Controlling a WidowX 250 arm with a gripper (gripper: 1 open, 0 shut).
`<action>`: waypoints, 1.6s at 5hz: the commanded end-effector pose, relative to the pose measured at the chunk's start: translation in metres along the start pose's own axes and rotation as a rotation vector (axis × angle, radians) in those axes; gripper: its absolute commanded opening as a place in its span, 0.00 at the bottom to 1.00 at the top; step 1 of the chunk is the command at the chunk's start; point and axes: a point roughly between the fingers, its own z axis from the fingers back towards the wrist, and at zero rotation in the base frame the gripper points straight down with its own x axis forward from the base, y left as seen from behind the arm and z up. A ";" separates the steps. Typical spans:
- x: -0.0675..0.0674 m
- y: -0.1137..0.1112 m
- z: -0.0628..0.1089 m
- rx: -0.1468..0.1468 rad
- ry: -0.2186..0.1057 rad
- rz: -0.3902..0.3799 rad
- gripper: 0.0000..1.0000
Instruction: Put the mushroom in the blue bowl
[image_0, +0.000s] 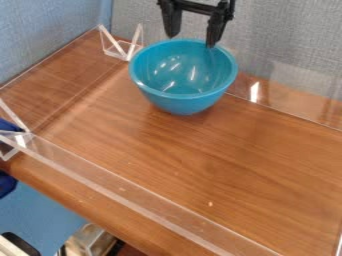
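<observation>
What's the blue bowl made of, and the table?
The blue bowl looks like shiny plastic, maybe glazed pottery: it has smooth sides and bright light spots inside. The table looks like wood, or a wood print, with a slight shine: it's orange-brown with streaky lines.

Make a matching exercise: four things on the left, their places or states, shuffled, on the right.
Things:
1. gripper
2. bowl
3. table
4. white frame

Places or states:
A. brown, under the bowl
B. at the table's far edge, left of the bowl in the picture
C. open, at the top of the picture
D. blue, on the table

Right pairs: 1-C, 2-D, 3-A, 4-B
</observation>
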 end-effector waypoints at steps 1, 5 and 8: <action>0.007 -0.012 0.028 0.007 -0.065 0.035 1.00; 0.033 0.012 -0.007 0.005 -0.081 0.026 1.00; 0.032 0.030 -0.001 0.025 -0.072 -0.030 1.00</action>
